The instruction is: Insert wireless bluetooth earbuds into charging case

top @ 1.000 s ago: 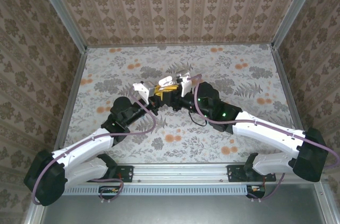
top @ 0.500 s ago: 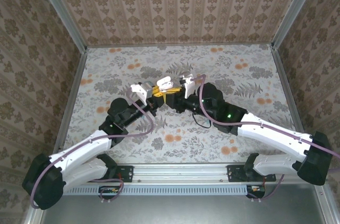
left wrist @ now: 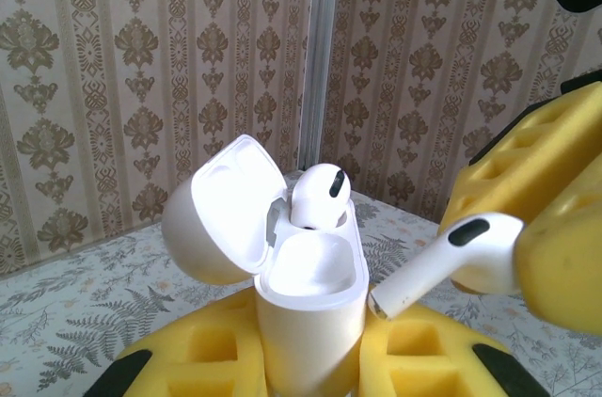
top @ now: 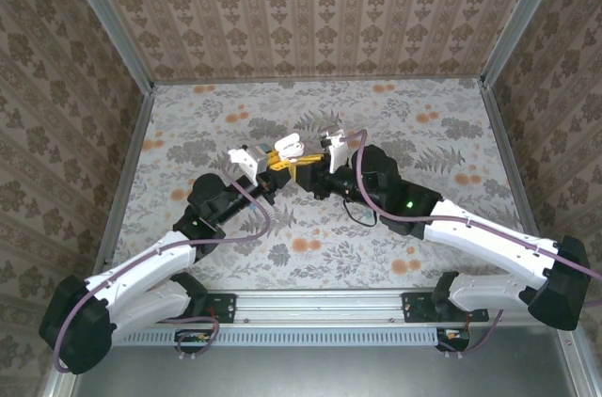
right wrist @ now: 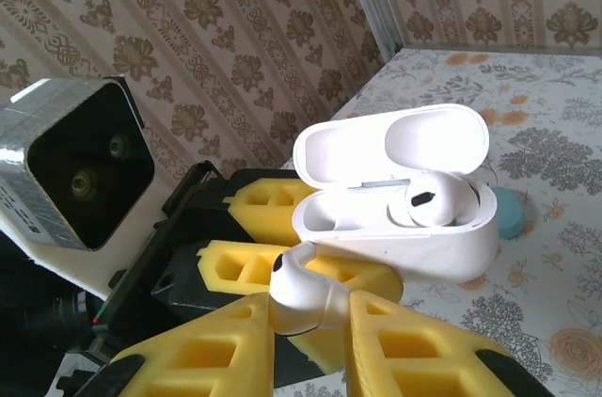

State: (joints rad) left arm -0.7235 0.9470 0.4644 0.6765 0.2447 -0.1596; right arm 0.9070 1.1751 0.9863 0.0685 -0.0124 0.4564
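The free earbud (left wrist: 451,261), a white one with a dark vent on its head, sits pinched between the yellow foam fingers (right wrist: 226,359) of the right gripper (right wrist: 306,322), so these jaws are closed narrowly on it. Its head stays between the pads and, in the left wrist view, its stem points down and to the left, toward the charging case (left wrist: 310,312). The tip of the stem is just beside the right wall of the case, outside the rim; I cannot tell whether it touches. The case stands upright with its lid (left wrist: 226,214) swung open to the left. The seated earbud (left wrist: 318,198) already rests in the far slot, while the near slot (left wrist: 306,261) is bare. The left gripper (left wrist: 310,350) clamps the lower body of the case between its own yellow foam pads (left wrist: 188,364), the jaws closed tightly on it. From above, both grippers meet over the middle of the flowered table (top: 423,124), with the case (top: 287,146) lifted off it. In the right wrist view a small teal round piece (right wrist: 513,214) lies on the table behind the case.
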